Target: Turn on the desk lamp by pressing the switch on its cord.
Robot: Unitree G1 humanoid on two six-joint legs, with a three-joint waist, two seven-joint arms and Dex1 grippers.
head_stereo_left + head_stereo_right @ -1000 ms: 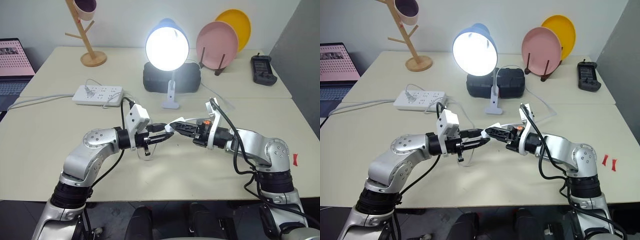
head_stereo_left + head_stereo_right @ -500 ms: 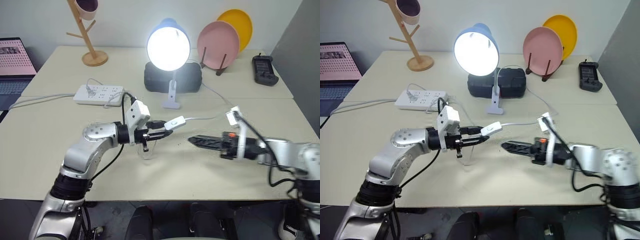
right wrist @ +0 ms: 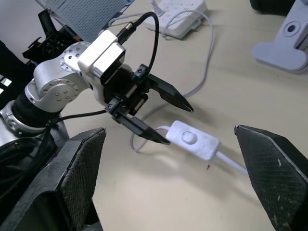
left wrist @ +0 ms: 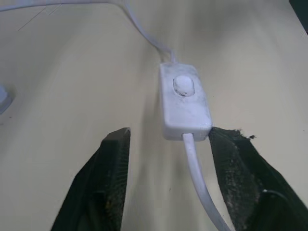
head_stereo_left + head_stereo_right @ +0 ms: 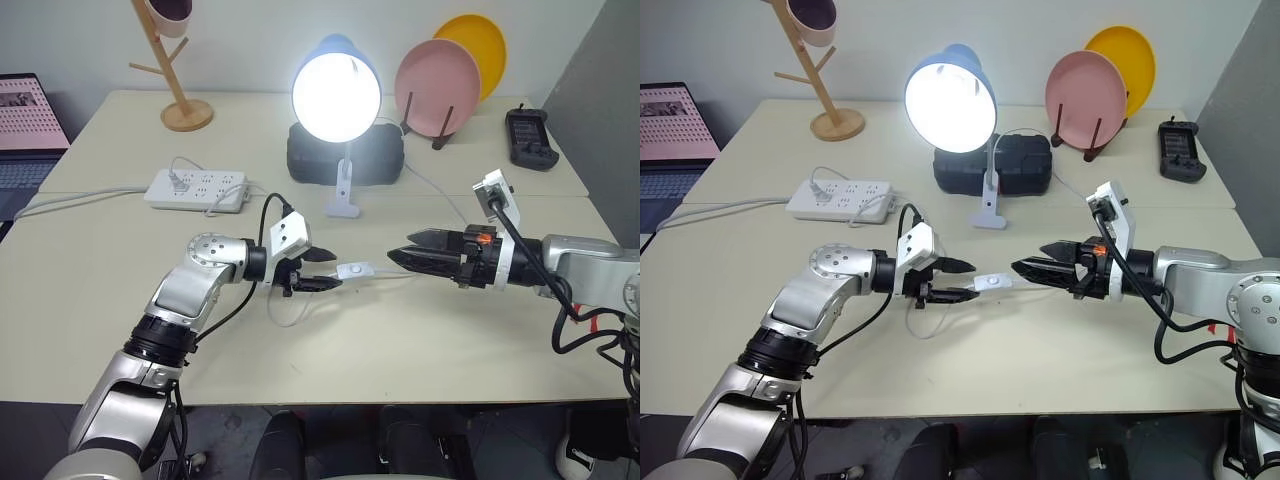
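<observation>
The desk lamp [image 5: 336, 95], with a blue shade on a white stem, is lit at the back middle of the table. The switch [image 5: 353, 270], a small white oblong with a button, hangs a little above the table, and the thin white cord [image 4: 197, 173] runs out of both its ends. My left gripper [image 5: 337, 270] is open, and its black fingers [image 4: 113, 163] flank the switch's near end [image 4: 184, 101]. My right gripper [image 5: 400, 249] is open and hovers just right of the switch, pointing at it, with nothing held. The right wrist view shows the switch [image 3: 195, 139] in front of the left gripper [image 3: 178, 125].
A white power strip [image 5: 196, 188] lies at the left, with a black box [image 5: 345, 160] behind the lamp. Pink [image 5: 434, 88] and yellow [image 5: 470, 50] plates stand at the back right beside a black remote [image 5: 527, 140]. A wooden mug tree [image 5: 180, 70] and a laptop [image 5: 30, 120] are at the back left.
My left gripper has opened and let go of the switch, which now hangs a little above the table. My right gripper has drawn back to the right and opened wide. The lamp stays lit.
</observation>
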